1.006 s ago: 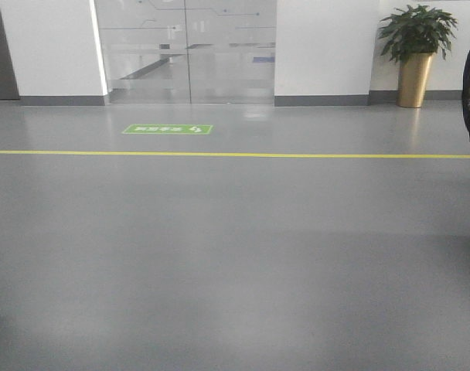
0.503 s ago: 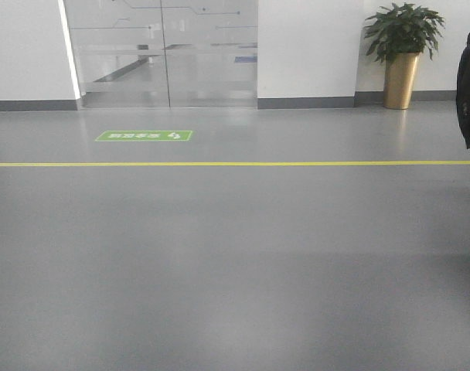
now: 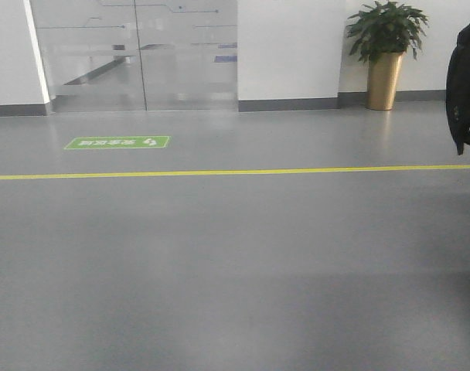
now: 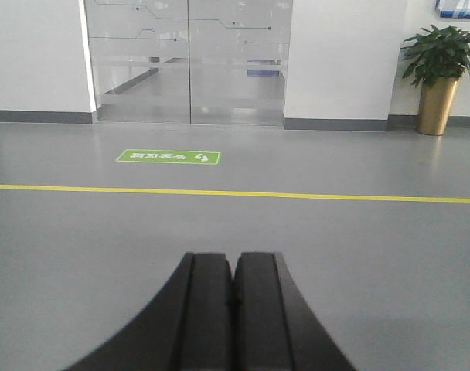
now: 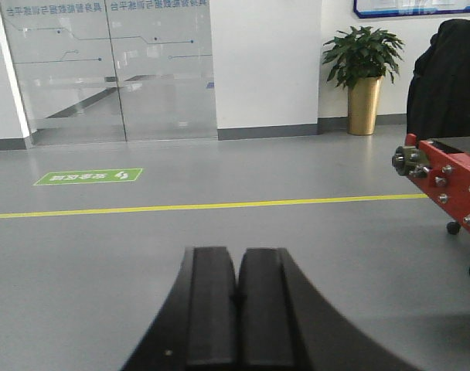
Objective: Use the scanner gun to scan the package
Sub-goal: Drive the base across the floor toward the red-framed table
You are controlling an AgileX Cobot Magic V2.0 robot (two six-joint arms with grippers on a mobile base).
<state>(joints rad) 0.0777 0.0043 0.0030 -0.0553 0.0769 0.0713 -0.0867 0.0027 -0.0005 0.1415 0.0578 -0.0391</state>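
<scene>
The package and the scanner gun are out of view in every frame. My left gripper (image 4: 233,259) is shut, its two black fingers pressed together with nothing between them, pointing over bare grey floor. My right gripper (image 5: 239,253) is shut the same way and holds nothing. Neither gripper appears in the front-facing view.
Grey floor crossed by a yellow line (image 3: 235,171), with a green floor sticker (image 3: 117,142) before glass doors (image 3: 134,54). A potted plant in a gold pot (image 3: 383,54) stands by the white wall. A dark coat (image 3: 465,85) hangs at the right. A red metal frame is close at right.
The front-facing view has swung right: the sticker, doors and plant have slid left in the picture, and more of the dark coat shows at the right edge.
</scene>
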